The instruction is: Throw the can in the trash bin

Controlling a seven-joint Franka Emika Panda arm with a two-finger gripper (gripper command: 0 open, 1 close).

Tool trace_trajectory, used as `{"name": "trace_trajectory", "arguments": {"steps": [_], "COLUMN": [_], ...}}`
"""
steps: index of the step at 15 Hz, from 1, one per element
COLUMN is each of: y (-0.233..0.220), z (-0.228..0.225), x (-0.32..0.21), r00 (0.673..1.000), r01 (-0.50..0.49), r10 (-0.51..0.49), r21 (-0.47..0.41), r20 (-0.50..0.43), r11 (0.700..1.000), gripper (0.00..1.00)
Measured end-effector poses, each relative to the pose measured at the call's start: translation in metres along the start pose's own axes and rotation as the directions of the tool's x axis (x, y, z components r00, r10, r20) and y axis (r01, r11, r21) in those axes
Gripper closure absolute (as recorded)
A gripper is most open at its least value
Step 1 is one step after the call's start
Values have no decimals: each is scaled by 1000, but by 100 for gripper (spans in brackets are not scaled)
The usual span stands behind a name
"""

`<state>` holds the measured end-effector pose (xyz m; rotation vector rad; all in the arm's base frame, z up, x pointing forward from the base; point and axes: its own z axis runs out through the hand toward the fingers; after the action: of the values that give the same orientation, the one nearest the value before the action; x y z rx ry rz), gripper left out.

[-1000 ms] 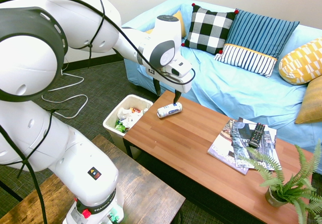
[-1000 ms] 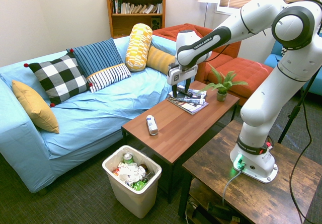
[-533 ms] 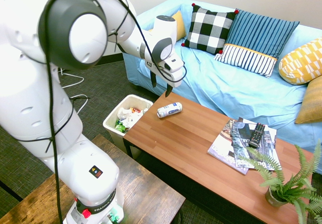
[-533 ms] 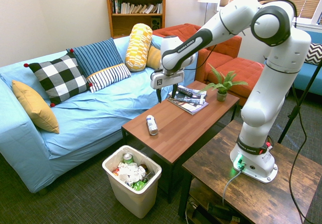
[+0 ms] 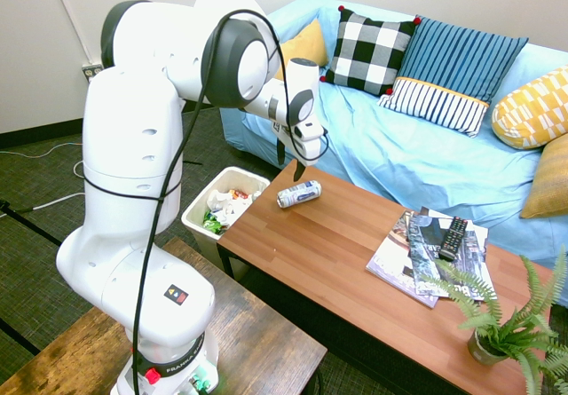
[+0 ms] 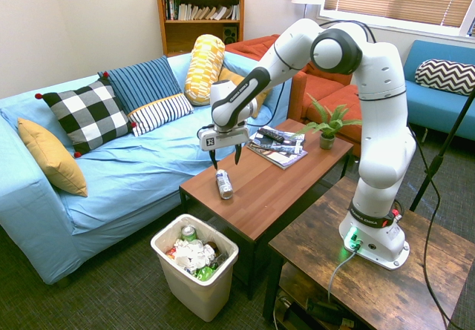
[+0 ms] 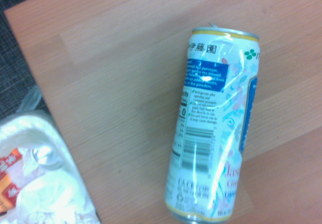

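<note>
Can (image 7: 214, 126) reads 伊藤園 up top, "Jas…" in red lower down, plus small print incl. "Refrigerate after opening"; robot arm's base (image 5: 174, 359) says "FRANKA".

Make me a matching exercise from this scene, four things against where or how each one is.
1. Can
2. Trash bin
3. Remote control
4. Gripper

A. on top of the magazines
B. open, nothing held
C. lying on its side on the wooden table
D. on the floor, with trash inside

Pairs: 1-C, 2-D, 3-A, 4-B
</note>
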<state>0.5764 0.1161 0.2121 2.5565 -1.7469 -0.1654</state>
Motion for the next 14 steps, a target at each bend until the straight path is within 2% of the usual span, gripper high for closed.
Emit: {"name": "trace_trajectory", "arguments": {"steps": [10,11,14], "y": [-35,-37,-42], "z": [84,89,99], "x": [31,32,33], "r00": [998,997,997], "r01": [-68,-69,-69], "r10": [68,68,68], "r21": [-41,-44,-45], "r20": [-20,-19,-19], "r11": [997,997,997], "gripper": [0,100,100]}}
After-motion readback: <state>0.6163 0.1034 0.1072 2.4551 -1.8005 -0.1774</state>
